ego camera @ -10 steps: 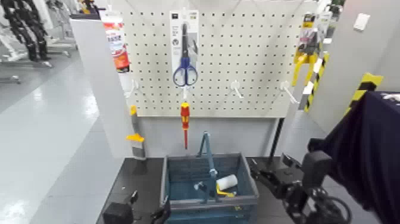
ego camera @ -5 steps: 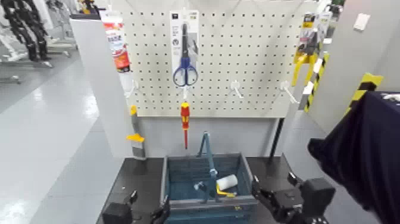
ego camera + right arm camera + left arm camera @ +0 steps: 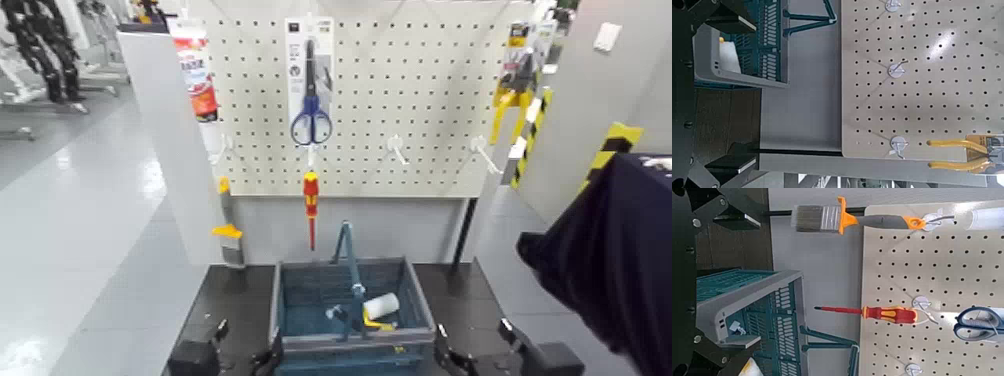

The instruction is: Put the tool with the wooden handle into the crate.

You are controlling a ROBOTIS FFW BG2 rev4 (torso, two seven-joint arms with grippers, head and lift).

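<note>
The teal-blue slatted crate (image 3: 300, 290) with its arched handle stands on the dark table below the pegboard; it also shows in the left wrist view (image 3: 746, 305) and the right wrist view (image 3: 738, 66). Inside it lies a pale cylindrical piece (image 3: 381, 305) with a yellow part beside it, which looks like the trowel's handle and blade; I cannot make out its details. My left gripper (image 3: 245, 345) sits low at the crate's front left, open and empty. My right gripper (image 3: 472, 348) sits low at the crate's front right, open and empty.
A pegboard (image 3: 400, 90) rises behind the crate with blue-handled scissors (image 3: 311, 110), a red-and-yellow screwdriver (image 3: 311, 200), yellow pliers (image 3: 512, 95) and bare hooks. A paintbrush (image 3: 825, 218) hangs at its side. A dark cloth drapes over something at the right.
My right arm has dropped and pulled back from beside the crate to the bottom edge of the head view. The crate and its contents have not moved.
</note>
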